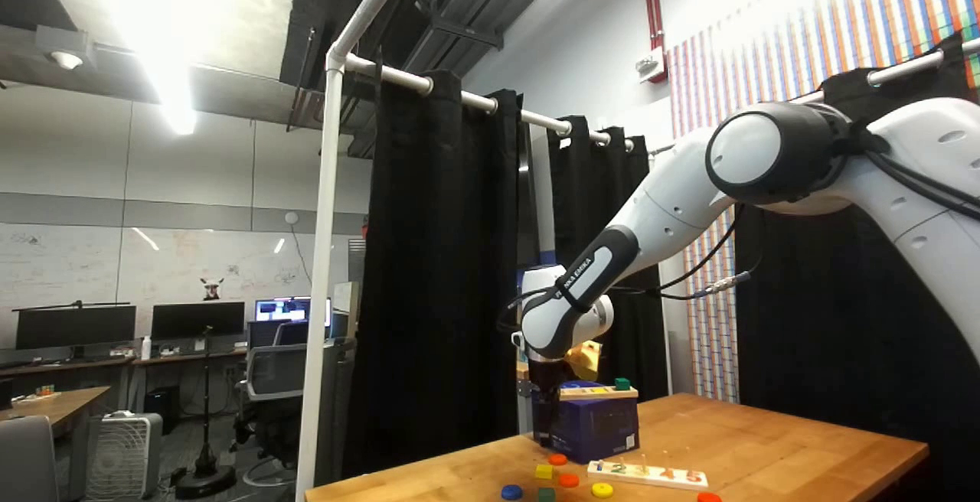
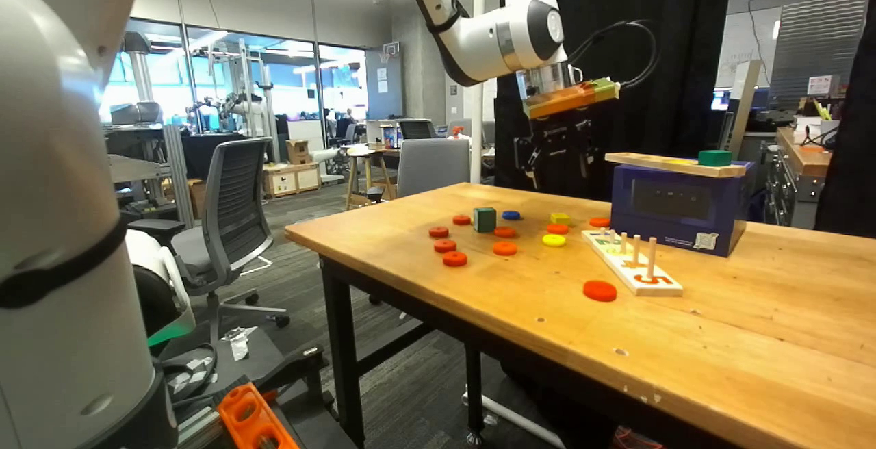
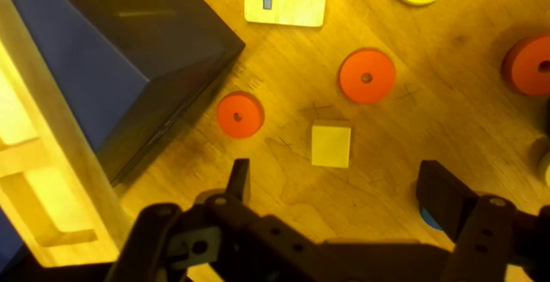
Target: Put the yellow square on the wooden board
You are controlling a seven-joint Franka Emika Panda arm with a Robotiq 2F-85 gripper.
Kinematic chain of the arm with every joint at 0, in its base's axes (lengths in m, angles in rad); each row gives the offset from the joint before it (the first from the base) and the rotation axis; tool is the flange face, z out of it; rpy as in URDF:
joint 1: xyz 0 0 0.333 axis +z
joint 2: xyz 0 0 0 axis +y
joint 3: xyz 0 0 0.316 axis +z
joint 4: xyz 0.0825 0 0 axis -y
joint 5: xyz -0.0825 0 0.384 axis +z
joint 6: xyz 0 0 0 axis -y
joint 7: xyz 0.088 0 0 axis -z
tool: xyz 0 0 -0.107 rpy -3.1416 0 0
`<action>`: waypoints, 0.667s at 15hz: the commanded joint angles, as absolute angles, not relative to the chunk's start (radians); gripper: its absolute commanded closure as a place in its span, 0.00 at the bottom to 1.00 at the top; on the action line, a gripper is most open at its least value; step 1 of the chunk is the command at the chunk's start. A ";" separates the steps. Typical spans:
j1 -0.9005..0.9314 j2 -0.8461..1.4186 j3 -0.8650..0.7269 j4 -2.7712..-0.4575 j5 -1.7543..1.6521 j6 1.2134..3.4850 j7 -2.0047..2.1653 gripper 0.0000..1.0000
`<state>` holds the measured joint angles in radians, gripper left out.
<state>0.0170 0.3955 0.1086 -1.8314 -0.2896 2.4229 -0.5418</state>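
In an exterior view, the white robot arm (image 2: 61,230) stands at the far left, with a grey office chair (image 2: 236,196) between it and the brown wooden table (image 2: 739,339). Near the table's left corner lie four flat orange-red discs (image 2: 454,261). Next come a dark green cube (image 2: 484,220), two further orange-red discs (image 2: 505,250) set one behind the other, and, farther back, a flat blue disc (image 2: 511,215).

Above the table hangs the black tool (image 2: 559,175), its two fingers spread wide apart. Below it the yellow square block (image 2: 560,219) lies on the table, apart from the fingers; in the wrist view it shows just beyond the fingertips, about midway across the gap. In front of the block are a single orange-red disc (image 2: 557,229) and a flat round yellow disc (image 2: 554,241).

Farther right, a small orange-red disc (image 2: 600,222) lies between the block and a dark blue box (image 2: 674,226), while a larger orange-red disc (image 2: 600,291) lies beside a pale wooden number board (image 2: 619,259) with upright wooden pegs (image 2: 652,256). On top of the box rests a long pale wooden board (image 2: 674,165) with recessed slots, one end jutting past the box's edge; toward the board's right end sits a short green block (image 2: 714,157).
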 commanded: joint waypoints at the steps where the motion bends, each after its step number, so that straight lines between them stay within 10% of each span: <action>1: -0.004 0.446 0.129 -1.795 -0.232 2.470 -0.588 0.00; 10: -0.012 0.523 0.148 -1.769 -0.176 2.483 -0.619 0.00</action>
